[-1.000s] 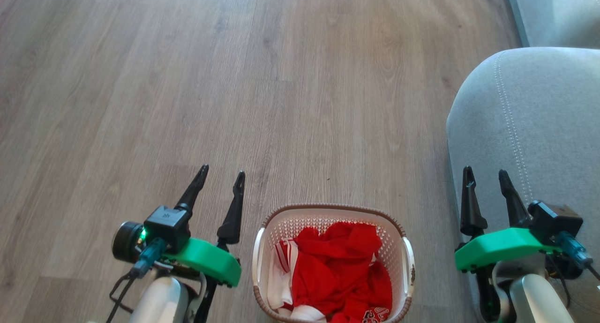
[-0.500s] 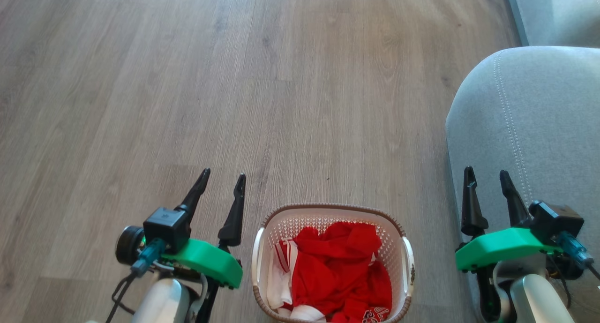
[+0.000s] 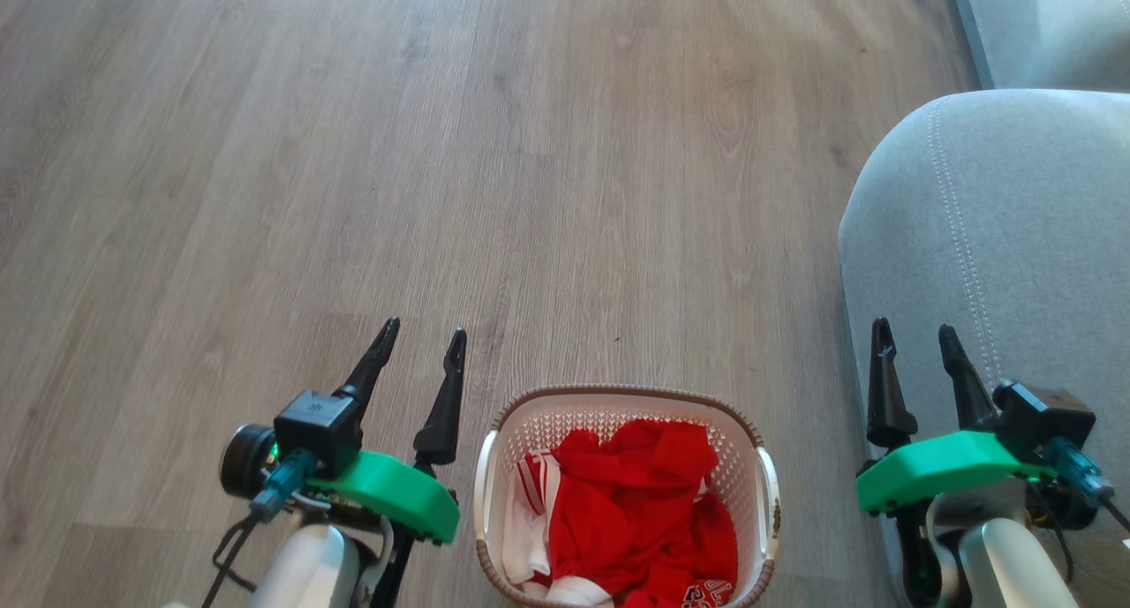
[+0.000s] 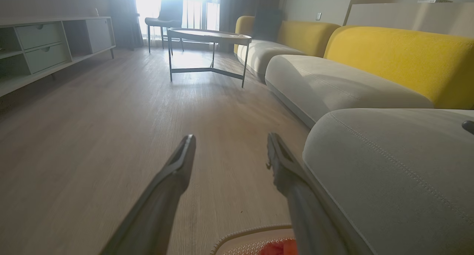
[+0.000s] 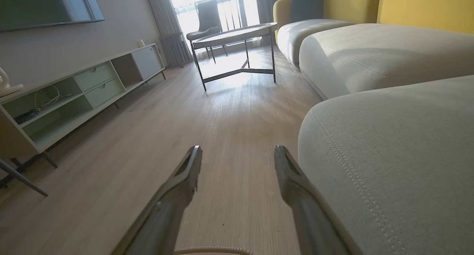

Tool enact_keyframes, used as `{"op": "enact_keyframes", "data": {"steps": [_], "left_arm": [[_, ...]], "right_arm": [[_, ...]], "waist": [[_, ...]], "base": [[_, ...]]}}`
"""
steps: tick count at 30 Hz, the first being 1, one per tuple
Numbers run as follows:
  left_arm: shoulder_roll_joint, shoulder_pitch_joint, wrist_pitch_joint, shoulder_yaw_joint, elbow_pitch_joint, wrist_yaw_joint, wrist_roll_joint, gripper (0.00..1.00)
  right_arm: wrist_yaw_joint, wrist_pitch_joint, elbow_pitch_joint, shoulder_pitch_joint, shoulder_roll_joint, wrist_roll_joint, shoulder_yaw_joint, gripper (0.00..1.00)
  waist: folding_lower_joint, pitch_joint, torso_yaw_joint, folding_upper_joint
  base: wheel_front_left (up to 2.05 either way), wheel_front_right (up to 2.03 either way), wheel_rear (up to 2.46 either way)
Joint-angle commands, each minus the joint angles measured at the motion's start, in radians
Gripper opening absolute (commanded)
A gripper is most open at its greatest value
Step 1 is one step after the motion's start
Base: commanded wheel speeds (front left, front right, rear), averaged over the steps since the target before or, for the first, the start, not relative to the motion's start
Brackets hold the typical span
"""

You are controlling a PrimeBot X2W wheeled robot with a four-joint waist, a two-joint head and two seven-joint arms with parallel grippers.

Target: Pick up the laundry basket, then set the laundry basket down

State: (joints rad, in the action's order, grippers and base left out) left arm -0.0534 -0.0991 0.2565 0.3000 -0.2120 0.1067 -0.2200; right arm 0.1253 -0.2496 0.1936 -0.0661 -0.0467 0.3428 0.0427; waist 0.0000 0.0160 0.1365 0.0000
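1. The laundry basket [image 3: 618, 390] stands on the wood floor [image 3: 441, 149] at 6 o'clock in the head view, holding red and white clothes [image 3: 636, 511].
2. The left gripper [image 3: 425, 328] at its 9 o'clock and the right gripper [image 3: 913, 327] at its 3 both have their fingers spread, apart from it.
3. A grey sofa [image 3: 1015, 237] is at 3 o'clock.

The grey-brown wood-plank floor [image 3: 530, 193] spreads across the head view. The laundry basket [image 3: 618, 390] stands on it at 6 o'clock, and a grey sofa [image 3: 998, 237] rests at 3 o'clock. In the right wrist view, a thin-legged coffee table [image 5: 237, 31] stands at 12 o'clock and a low cabinet [image 5: 74, 96] at 9 o'clock.
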Motion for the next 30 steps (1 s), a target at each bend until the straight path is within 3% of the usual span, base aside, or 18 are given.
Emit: {"op": "enact_keyframes", "data": {"steps": [1,16,17,21,30], "left_arm": [[0.003,-0.044,0.005,-0.034,0.037,0.004,0.012,1.0],[0.003,-0.044,0.005,-0.039,0.034,0.006,-0.019,1.0],[0.0,0.001,0.0,-0.001,-0.003,0.0,-0.013,0.0],[-0.001,0.042,0.0,0.011,-0.066,0.0,-0.014,0.0],[-0.007,0.04,-0.02,-0.011,-0.061,0.0,-0.121,0.0]], "right_arm": [[0.005,-0.012,-0.028,-0.032,-0.004,-0.005,0.026,1.0],[0.005,-0.012,-0.02,-0.035,-0.004,-0.008,0.036,1.0],[0.0,0.0,0.012,0.0,0.001,0.0,0.014,0.0],[0.0,0.003,0.078,0.032,0.006,0.003,0.021,0.0],[0.0,0.026,0.075,0.027,0.003,0.096,0.012,0.0]], "waist": [[0.0,0.0,0.0,0.0],[0.0,-0.002,0.003,0.0],[0.0,-0.002,0.002,0.0],[0.0,-0.002,0.002,0.0],[0.0,-0.003,-0.008,0.0]], "base": [[0.0,0.0,0.0],[0.0,0.0,0.0],[0.0,0.0,0.0],[0.0,0.0,0.0],[0.0,0.0,0.0]]}}
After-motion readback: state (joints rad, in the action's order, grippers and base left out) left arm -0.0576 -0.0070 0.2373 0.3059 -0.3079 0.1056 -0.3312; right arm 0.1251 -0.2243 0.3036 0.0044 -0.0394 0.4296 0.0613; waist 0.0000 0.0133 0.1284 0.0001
